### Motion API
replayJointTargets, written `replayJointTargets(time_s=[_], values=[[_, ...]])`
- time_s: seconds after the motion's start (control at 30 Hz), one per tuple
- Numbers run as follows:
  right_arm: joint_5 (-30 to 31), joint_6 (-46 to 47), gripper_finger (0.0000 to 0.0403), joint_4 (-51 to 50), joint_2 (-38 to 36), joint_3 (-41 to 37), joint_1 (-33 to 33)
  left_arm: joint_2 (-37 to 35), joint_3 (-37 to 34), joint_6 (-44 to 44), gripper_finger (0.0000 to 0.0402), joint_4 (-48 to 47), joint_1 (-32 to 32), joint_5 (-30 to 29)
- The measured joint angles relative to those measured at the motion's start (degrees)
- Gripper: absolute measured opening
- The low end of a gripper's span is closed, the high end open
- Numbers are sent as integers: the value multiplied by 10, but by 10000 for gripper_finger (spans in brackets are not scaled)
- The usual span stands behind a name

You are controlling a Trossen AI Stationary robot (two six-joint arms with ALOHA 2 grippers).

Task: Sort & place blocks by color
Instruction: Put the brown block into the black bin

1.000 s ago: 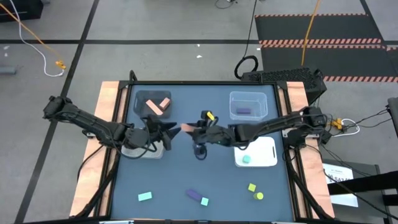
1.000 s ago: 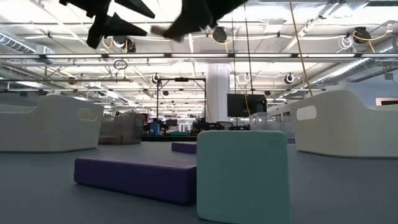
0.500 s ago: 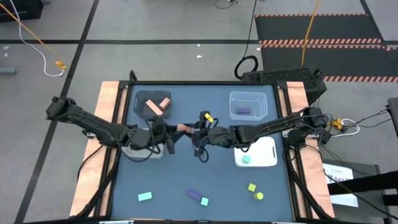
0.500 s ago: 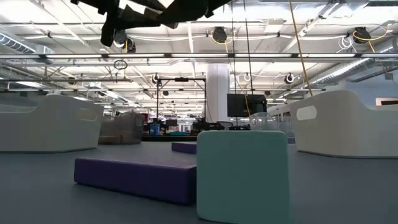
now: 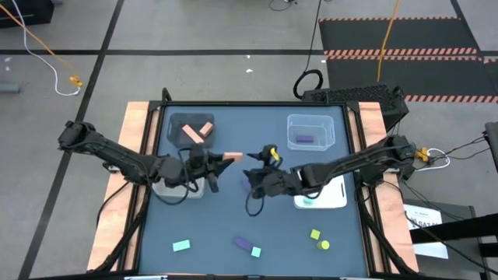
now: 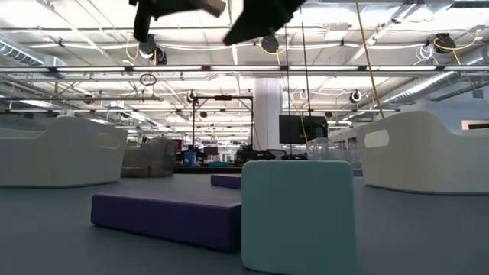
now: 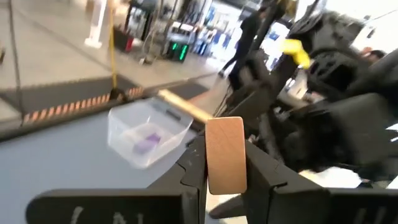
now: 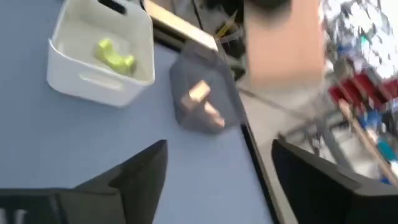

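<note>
One salmon-orange block [image 7: 225,155] sits tight in my left gripper [image 5: 220,159] near the dark grey bin [image 5: 177,123], so I should carry it slowly while my empty right gripper [image 5: 250,182] hangs wide open.

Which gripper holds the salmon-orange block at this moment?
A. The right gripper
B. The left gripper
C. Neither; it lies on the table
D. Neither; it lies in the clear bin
B. The left wrist view shows the salmon-orange block clamped between the left gripper fingers, while the right gripper is open and empty.
</note>
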Motion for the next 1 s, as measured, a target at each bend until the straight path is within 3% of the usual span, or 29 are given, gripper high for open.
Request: replayJointTargets(time_s=[0.1,0.3,0.47,0.57,0.63,0.77,0.87,1.0], values=[[0,99,299,-98,-16,0,7,0,4,74,61,68,-1,15],[-1,275,293,-236,-25,0,13,-1,5,231,61,233,-5,124],[-1,356,282,-269,-26,-19,21,-1,5,249,61,253,-4,203],[-1,376,281,-265,-26,-44,26,-1,5,249,61,237,-5,211],[-1,391,281,-247,-26,-66,28,-1,5,249,61,212,-4,179],[-1,407,281,-201,-26,-102,28,-7,5,234,61,122,5,59],[-3,406,281,-144,-26,-128,28,-5,5,170,61,2,28,-21],[-10,389,281,-35,-26,-162,28,-6,5,50,69,-152,81,-61]])
